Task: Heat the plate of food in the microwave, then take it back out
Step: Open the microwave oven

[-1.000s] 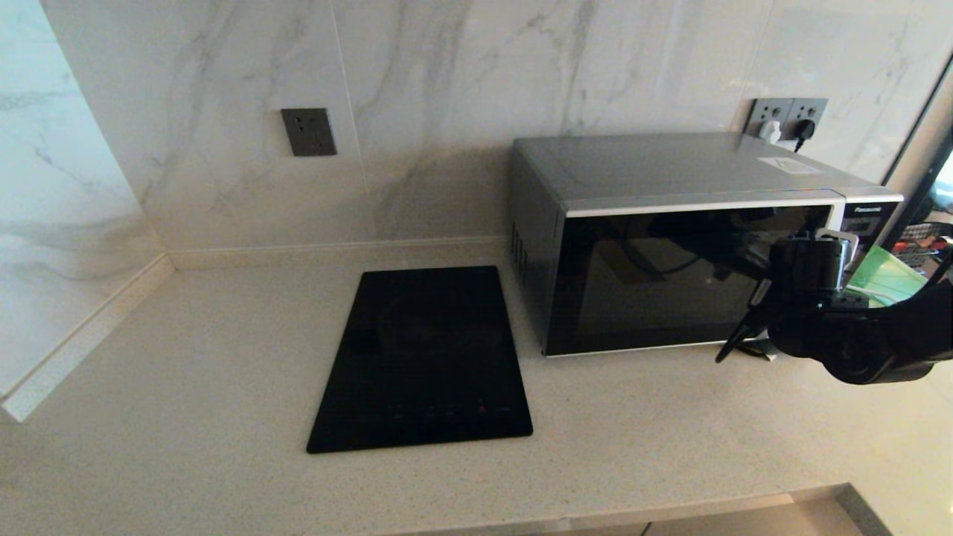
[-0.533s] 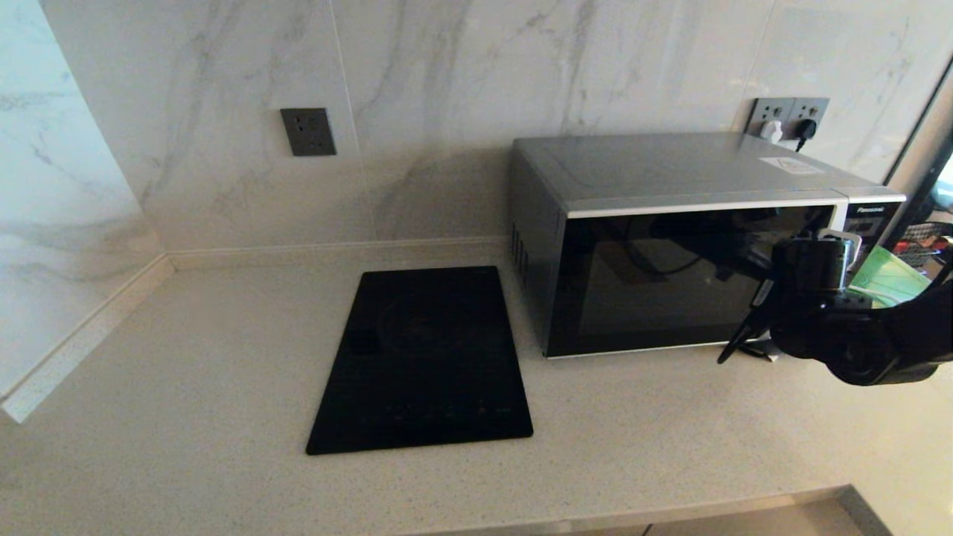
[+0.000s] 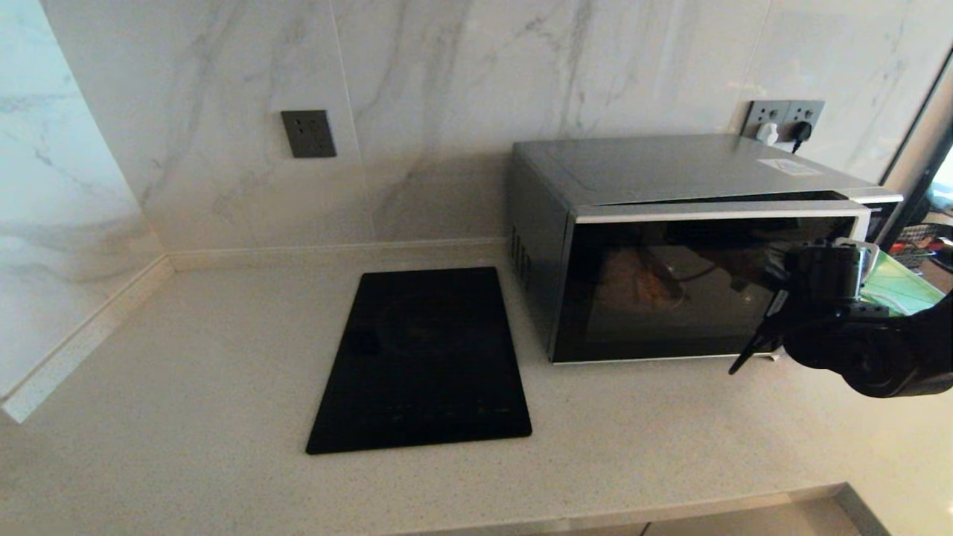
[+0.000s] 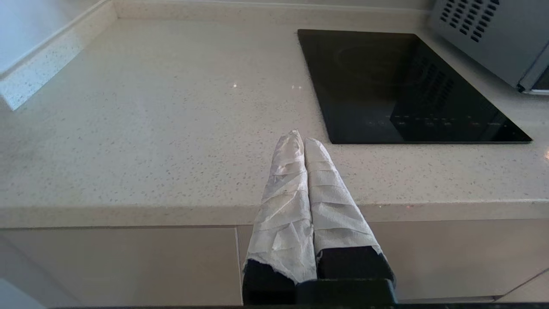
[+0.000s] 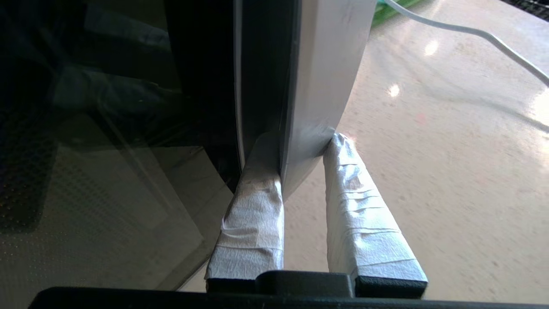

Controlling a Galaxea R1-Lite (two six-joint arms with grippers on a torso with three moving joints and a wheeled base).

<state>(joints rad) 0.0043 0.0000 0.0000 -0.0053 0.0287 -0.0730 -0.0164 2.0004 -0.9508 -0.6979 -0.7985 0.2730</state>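
Observation:
The silver-grey microwave (image 3: 670, 167) stands at the back right of the counter. Its black glass door (image 3: 670, 298) is slightly ajar on the handle side. My right gripper (image 3: 840, 257) is at the door's right edge. In the right wrist view this gripper (image 5: 302, 143) is shut on the curved silver handle (image 5: 326, 77), one taped finger on each side. A dim brownish shape (image 3: 640, 286) shows through the glass; the plate of food cannot be made out. My left gripper (image 4: 299, 138) is shut and empty, held off the counter's front edge.
A flat black cooktop (image 3: 424, 357) lies left of the microwave. A green cutting board (image 3: 897, 286) leans right of it, behind my right arm. Wall sockets (image 3: 785, 119) sit behind the microwave, and a white cable (image 5: 472, 34) crosses the counter.
The microwave door has swung out a little from shut to ajar. My right gripper has moved toward me with the handle. A warm glow now shows behind the glass.

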